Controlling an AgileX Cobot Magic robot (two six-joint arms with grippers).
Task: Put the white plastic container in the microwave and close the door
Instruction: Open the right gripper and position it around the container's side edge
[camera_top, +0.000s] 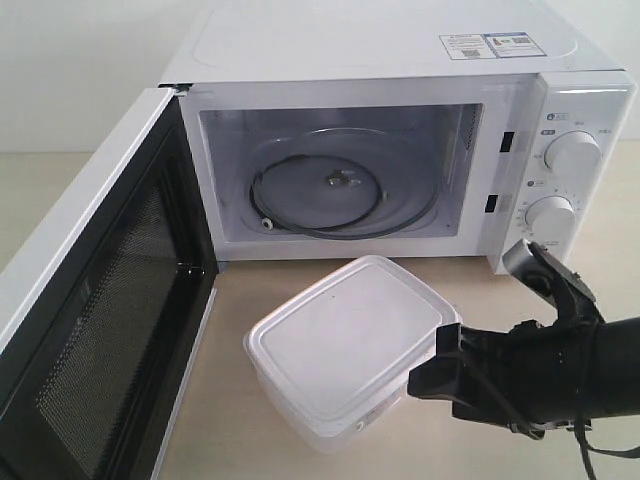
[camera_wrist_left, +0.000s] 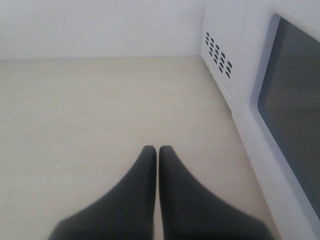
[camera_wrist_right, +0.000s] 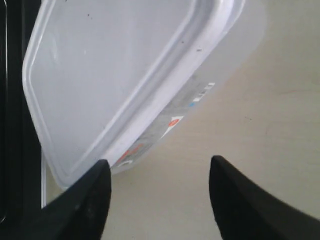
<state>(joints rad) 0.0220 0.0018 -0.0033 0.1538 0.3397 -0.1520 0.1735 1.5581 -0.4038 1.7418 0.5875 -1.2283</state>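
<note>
Our right gripper (camera_wrist_right: 159, 161) hovers, jaws apart, beside the container (camera_top: 340, 345) on the table (camera_top: 470, 300) before the open microwave (camera_top: 380, 60).
We judge the grasp to be the step in hand: one finger is at the box's corner and nothing is held. Next we must straddle the box, clamp it, lift it onto the turntable (camera_top: 320, 195), then swing the door (camera_top: 90, 300) shut. Our left gripper (camera_wrist_left: 158, 149), fingers together, sits near the door's outer face.
</note>
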